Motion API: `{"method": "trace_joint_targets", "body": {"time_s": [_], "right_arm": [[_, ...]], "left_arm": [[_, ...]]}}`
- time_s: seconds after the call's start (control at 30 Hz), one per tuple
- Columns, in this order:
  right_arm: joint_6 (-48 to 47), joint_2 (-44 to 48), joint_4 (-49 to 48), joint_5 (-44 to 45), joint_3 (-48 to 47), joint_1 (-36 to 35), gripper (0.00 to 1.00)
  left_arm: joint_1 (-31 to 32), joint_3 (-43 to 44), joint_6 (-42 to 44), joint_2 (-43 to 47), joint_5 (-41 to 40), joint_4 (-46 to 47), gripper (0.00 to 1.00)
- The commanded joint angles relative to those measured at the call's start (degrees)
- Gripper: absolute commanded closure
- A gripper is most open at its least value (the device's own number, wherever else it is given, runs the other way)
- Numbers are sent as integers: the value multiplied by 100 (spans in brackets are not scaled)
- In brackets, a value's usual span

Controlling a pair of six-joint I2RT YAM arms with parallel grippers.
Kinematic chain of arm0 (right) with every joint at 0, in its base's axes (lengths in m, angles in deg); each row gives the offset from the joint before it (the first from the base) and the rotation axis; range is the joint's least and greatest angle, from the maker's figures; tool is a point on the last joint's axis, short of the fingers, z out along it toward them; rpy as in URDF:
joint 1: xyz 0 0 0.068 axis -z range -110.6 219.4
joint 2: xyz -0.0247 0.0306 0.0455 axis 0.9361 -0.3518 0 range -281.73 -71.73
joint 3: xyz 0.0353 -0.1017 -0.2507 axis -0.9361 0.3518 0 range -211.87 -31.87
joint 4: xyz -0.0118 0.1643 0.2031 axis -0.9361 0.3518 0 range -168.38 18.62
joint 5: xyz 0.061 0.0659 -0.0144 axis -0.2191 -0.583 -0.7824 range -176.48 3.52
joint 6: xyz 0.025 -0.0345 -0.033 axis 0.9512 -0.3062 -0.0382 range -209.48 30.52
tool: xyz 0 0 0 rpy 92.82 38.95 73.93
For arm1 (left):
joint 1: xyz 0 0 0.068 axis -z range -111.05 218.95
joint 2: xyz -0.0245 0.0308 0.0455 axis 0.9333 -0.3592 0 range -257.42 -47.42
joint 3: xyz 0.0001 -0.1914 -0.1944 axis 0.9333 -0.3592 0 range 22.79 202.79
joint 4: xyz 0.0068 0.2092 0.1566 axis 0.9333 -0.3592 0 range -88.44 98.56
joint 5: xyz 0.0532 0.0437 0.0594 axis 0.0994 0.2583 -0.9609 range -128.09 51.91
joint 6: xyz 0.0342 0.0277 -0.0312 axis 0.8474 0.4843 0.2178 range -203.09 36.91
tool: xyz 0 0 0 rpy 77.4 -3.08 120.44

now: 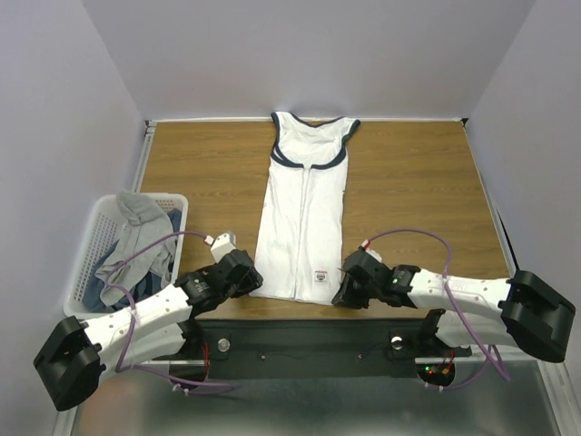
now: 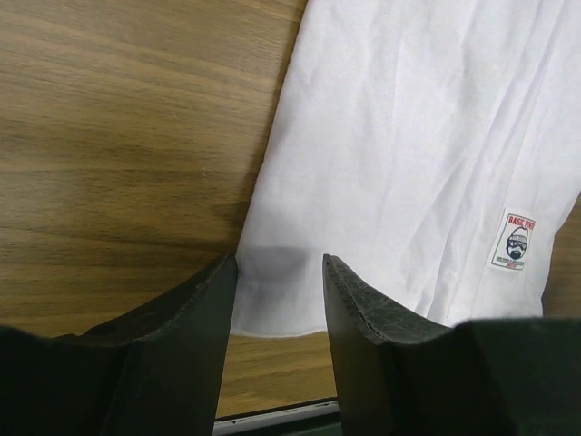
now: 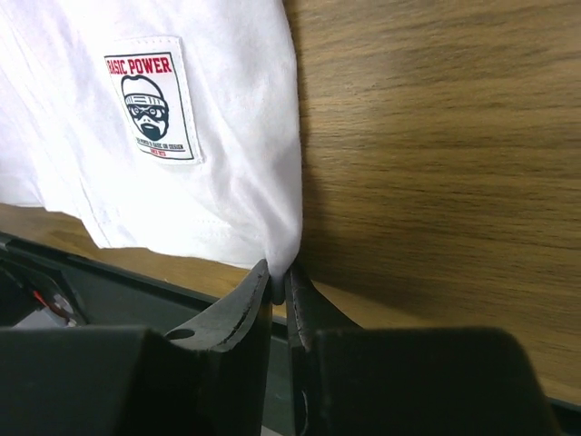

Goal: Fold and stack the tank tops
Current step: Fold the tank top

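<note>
Top external view: the white cloth tank top [image 1: 304,209] with navy-edged neck and armholes lies flat and lengthwise on the brown wooden worktop [image 1: 418,182]. Its neck is at the far edge and its hem at the near edge, right between the two arms. The left hand [image 1: 247,275] sits at the hem's left corner, the right hand [image 1: 345,289] at the hem's right corner. Off to the left, the white plastic lattice basket [image 1: 89,238] stands on the near-left part of the worktop, well apart from the white top, with crumpled grey cloth tops [image 1: 136,241] heaped inside.

Over to the left wrist view: the two dark fingers [image 2: 195,318] stand apart, so this hand is open. The hem's left corner lies on the wood in the gap between them, shadowed there. Whether the tips touch the cloth, I cannot tell. A small sewn label [image 2: 514,241] with a bearded face shows near the hem, towards the right side of the cloth.

And the right wrist view: the jaws are pinched almost together on the hem's right corner, and the white cloth gathers to a point between the tips. That hand is gripping the tank top. The label, reading "BASIC POWER", sits just beside the grip, close to the worktop's near edge.
</note>
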Motion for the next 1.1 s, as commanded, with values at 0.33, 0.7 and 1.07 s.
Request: {"method": "trace_joint_targets", "body": {"time_s": [0.33, 0.7, 1.07], "right_arm": [[-1222, 1020, 1866, 543, -61, 1023, 83], [-1451, 809, 1849, 464, -368, 1050, 83], [-1503, 932, 1840, 455, -412, 1041, 84]], "left_arm": [[91, -94, 18, 77, 434, 511, 45], [837, -331, -807, -55, 470, 626, 44], [1013, -306, -1274, -274, 443, 599, 43]]}}
